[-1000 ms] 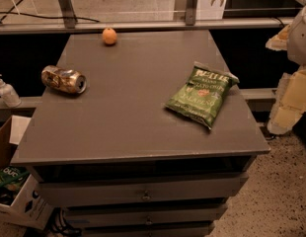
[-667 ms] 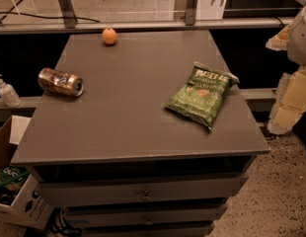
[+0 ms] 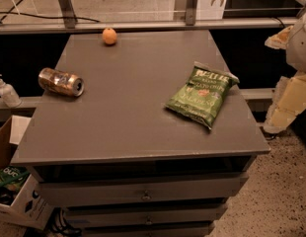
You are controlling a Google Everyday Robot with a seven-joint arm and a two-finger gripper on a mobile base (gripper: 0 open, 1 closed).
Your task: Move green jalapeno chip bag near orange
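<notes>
The green jalapeno chip bag (image 3: 203, 96) lies flat on the right side of the grey table top (image 3: 133, 117), near its right edge. The orange (image 3: 109, 36) sits at the far edge of the table, left of centre, well apart from the bag. My gripper shows in the camera view. Its pale fingers stand at the right edge of the view, beside the table and clear of the bag.
A crushed gold-brown can (image 3: 60, 81) lies on its side at the table's left. A metal rail (image 3: 143, 24) runs behind the table. A soap bottle (image 3: 6, 90) and a cardboard box (image 3: 15, 191) are at the left, below table level. Drawers (image 3: 143, 195) are in front.
The can has shifted slightly to the left. The bag and the orange have not moved. My gripper has moved slightly.
</notes>
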